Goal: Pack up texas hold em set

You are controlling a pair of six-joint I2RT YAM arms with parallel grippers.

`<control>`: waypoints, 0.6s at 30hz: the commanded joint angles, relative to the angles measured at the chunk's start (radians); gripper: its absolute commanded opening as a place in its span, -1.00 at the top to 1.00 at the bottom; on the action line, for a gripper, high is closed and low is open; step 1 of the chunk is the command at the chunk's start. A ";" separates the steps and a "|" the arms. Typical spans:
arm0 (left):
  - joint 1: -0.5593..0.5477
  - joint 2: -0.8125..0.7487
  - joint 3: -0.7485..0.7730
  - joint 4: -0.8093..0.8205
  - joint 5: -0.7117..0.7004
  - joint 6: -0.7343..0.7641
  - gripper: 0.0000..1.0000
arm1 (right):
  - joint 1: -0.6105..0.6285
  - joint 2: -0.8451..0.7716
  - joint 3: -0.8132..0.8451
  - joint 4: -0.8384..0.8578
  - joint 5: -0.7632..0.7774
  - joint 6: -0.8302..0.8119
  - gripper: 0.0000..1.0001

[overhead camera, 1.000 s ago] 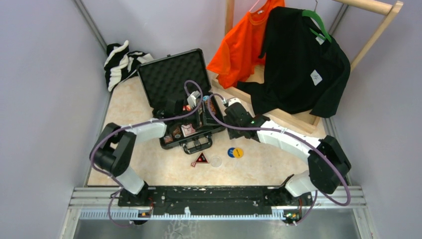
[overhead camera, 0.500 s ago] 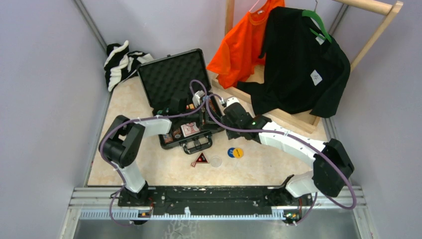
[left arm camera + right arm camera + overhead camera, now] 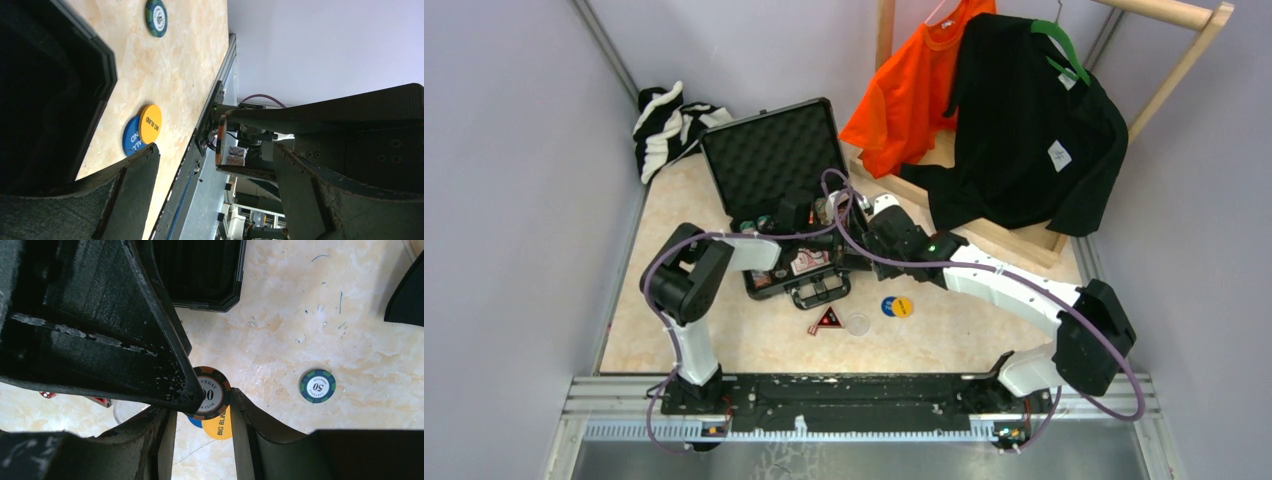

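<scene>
One briefcase (image 3: pixel 772 160); one triangle (image 3: pixel 828 319)

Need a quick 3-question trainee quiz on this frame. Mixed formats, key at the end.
1. True or false: the green chip lies inside the briefcase.
2. The right pincer grips: A) red card deck B) brown-edged poker chip C) clear disc.
3. Fill in: on the table, the yellow disc partly covers a ___ disc.
Key: 1 false, it lies on the table outside the briefcase. 2 B. 3 blue, the blue disc.
</scene>
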 commanded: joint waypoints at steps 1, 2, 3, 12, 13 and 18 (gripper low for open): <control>-0.018 0.021 0.044 0.073 0.044 -0.028 -0.73 | 0.018 -0.045 0.053 0.014 0.010 -0.006 0.26; -0.020 0.025 0.044 0.083 0.045 -0.035 -0.70 | 0.018 -0.045 0.054 0.012 0.010 -0.006 0.26; -0.021 0.029 0.043 0.093 0.048 -0.041 -0.65 | 0.018 -0.045 0.054 0.012 0.010 -0.006 0.26; -0.022 0.045 0.034 0.140 0.069 -0.066 -0.28 | 0.020 -0.044 0.058 0.011 0.004 -0.006 0.26; -0.022 0.049 0.034 0.149 0.073 -0.073 -0.25 | 0.019 -0.043 0.058 0.011 0.004 -0.006 0.26; -0.023 0.068 0.030 0.189 0.085 -0.100 -0.18 | 0.019 -0.045 0.060 0.009 0.003 -0.006 0.26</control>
